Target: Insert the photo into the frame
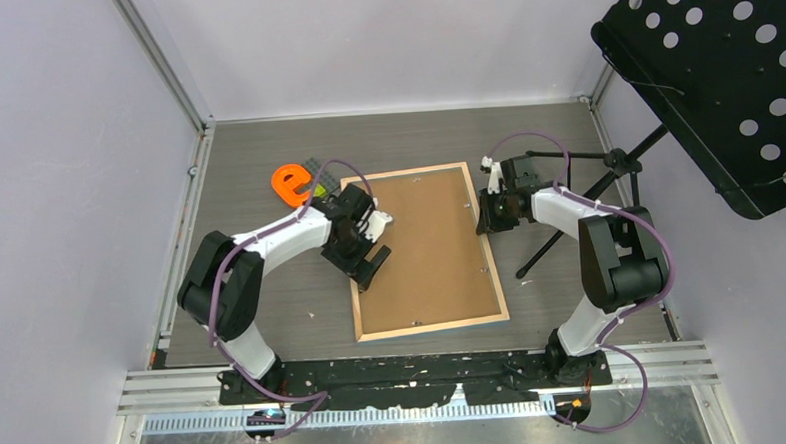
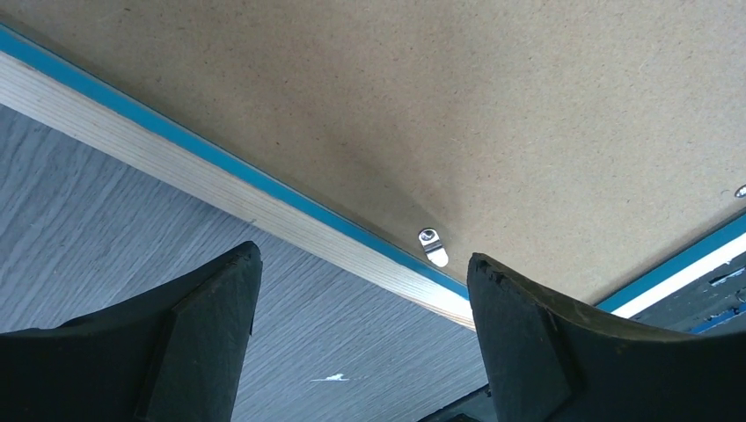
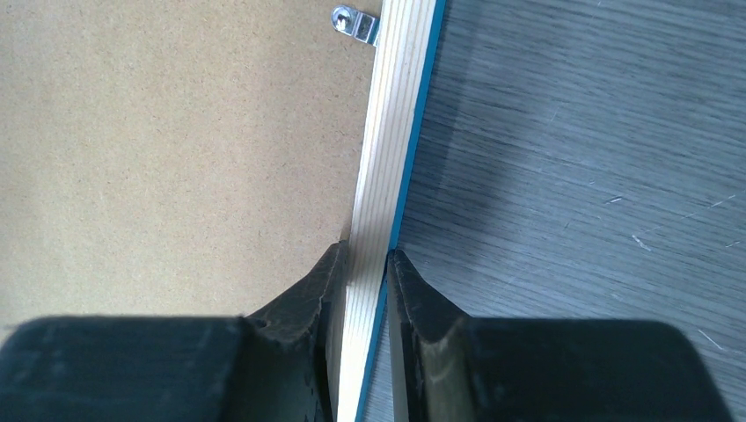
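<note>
We find the frame (image 1: 432,326) lying face down on the grey wood-grain table (image 1: 273,317). Its light wood back is turned up, and the wrist views show a thin blue line along its edges. The brown backing board (image 1: 430,245) fills its opening, and we cannot tell whether the photo lies beneath that board. The right gripper (image 3: 365,264) is clamped on the frame's right rail, on the far half of that side. One black finger (image 3: 308,299) presses the wood from the board side and the other from the table side. Farther along the same rail a small metal tab (image 3: 356,22) reaches onto the board. The left gripper (image 1: 363,261) stands wide open at the frame's left rail and holds nothing. In its own view the rail runs slantwise between the two spread fingers, and a second metal tab (image 2: 432,246) sits at the rail's inner edge. We cannot tell whether those fingers touch the wood. Beyond the left arm an orange letter e (image 1: 291,183) lies on the table, near the frame's far left corner but apart from it. A black perforated music stand (image 1: 723,77) rises at the right rear, with its legs close to the right arm.
</note>
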Robot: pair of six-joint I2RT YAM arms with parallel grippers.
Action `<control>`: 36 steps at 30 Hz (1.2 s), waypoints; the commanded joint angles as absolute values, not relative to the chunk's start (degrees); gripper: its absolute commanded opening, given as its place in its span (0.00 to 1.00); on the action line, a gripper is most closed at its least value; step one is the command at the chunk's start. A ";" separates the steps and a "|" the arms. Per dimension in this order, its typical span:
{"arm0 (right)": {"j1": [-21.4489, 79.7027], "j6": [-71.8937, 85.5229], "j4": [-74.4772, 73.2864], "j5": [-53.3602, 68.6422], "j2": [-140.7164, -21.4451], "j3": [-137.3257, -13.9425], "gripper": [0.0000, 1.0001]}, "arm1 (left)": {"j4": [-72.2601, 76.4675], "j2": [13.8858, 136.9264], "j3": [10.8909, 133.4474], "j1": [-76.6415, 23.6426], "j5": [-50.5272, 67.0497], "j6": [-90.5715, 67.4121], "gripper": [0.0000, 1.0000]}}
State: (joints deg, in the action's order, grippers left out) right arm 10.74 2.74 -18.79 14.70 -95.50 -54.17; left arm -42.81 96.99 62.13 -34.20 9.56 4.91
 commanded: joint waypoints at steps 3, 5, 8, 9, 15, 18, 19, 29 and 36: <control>10.33 2.88 -15.56 16.26 -95.26 -56.21 0.06 | -41.00 96.84 61.89 -34.62 8.04 4.20 0.84; 10.29 2.85 -15.51 16.30 -95.20 -56.19 0.06 | -41.20 97.29 62.16 -34.75 7.97 4.26 0.83; 10.20 2.88 -15.56 16.30 -95.27 -56.16 0.06 | -41.26 97.31 62.11 -35.12 7.76 4.30 0.83; 10.20 2.89 -15.51 16.34 -95.34 -56.12 0.06 | -41.26 97.30 61.99 -35.25 7.67 4.25 0.83; 10.19 2.89 -15.62 16.60 -95.45 -56.16 0.06 | -41.37 97.54 61.78 -35.99 6.84 3.97 0.83; 10.20 2.84 -15.60 16.69 -95.40 -56.08 0.06 | -41.46 97.49 61.81 -36.21 6.37 3.63 0.83; 10.11 2.83 -15.63 16.69 -95.42 -56.08 0.06 | -41.48 97.63 61.74 -36.25 6.21 3.54 0.83; 10.09 2.70 -15.63 16.76 -95.70 -56.07 0.06 | -41.72 98.44 61.88 -39.00 2.83 2.16 0.83; 10.02 2.67 -15.60 17.23 -95.68 -56.07 0.06 | -41.66 99.19 62.02 -39.37 0.52 2.27 0.80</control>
